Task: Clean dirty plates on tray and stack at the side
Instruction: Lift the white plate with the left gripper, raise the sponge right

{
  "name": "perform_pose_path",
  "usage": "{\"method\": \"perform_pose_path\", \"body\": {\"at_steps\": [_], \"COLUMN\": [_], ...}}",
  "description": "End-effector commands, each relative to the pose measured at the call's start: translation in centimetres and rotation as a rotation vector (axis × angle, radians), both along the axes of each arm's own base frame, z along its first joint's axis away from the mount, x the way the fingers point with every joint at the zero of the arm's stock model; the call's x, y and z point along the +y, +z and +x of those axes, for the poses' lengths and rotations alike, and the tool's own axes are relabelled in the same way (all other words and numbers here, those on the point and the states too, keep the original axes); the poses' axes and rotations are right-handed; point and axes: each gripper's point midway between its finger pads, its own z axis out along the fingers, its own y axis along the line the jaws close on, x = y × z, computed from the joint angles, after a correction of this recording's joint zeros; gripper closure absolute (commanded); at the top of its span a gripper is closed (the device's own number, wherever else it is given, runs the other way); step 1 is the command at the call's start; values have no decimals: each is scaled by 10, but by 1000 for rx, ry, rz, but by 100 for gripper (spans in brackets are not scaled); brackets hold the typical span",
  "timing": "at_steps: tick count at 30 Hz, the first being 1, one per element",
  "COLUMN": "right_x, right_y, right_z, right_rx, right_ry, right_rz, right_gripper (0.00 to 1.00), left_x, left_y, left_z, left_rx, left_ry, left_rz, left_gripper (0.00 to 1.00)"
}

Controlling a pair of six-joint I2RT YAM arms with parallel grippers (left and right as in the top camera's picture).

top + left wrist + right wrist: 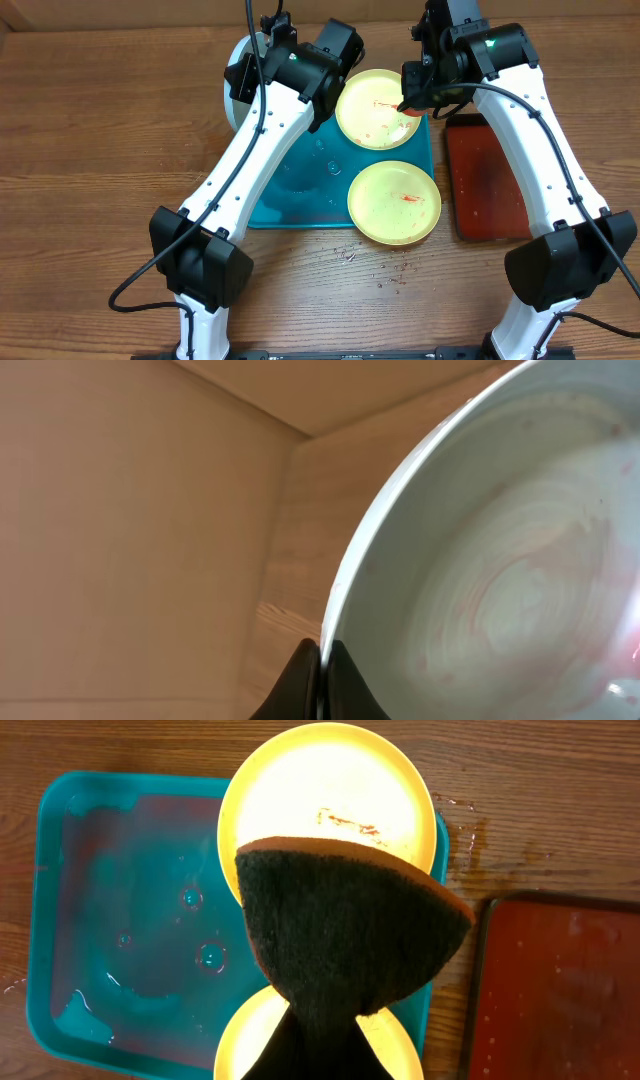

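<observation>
The right hand [418, 95] is clenched on a dark sponge [340, 940]. The sponge sits at the right edge of the far yellow plate [375, 112] on the blue tray [300, 195]. That plate's red smear [384, 103] lies just left of the sponge. The left hand [320, 685] pinches the rim of the pale blue plate [500, 560], past the tray's far left corner. The near yellow plate [395, 205] waits at the near right. No words show.

1. Left arm [250, 150] and right arm [548, 130]: long, smooth, rounded white links.
2. Joints [205, 265]: bulky black housings between the links, angular with bevelled edges.
3. Cables [262, 95]: thin and black, running along each arm, with loose loops by the lower joints.
4. A small green light [295, 56] glows on each upper black housing.
5. Left gripper [322, 652]: matte black fingers [295, 682], tapering to narrow tips.
</observation>
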Motion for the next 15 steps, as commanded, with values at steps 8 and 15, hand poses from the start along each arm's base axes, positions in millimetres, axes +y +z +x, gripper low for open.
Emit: {"method": "perform_pose_path", "body": {"at_steps": [8, 15], "right_x": [-5, -5], "right_y": [25, 24], "right_z": [0, 0], "right_rx": [-64, -63], "right_ry": [-14, -14], "right_rz": [11, 10], "right_gripper": [96, 96], "left_x": [-11, -13], "left_y": [43, 42], "left_z": [-5, -5], "left_rx": [-165, -161], "left_ry": [-4, -9], "left_rz": [90, 83], "left_gripper": [96, 96]}}
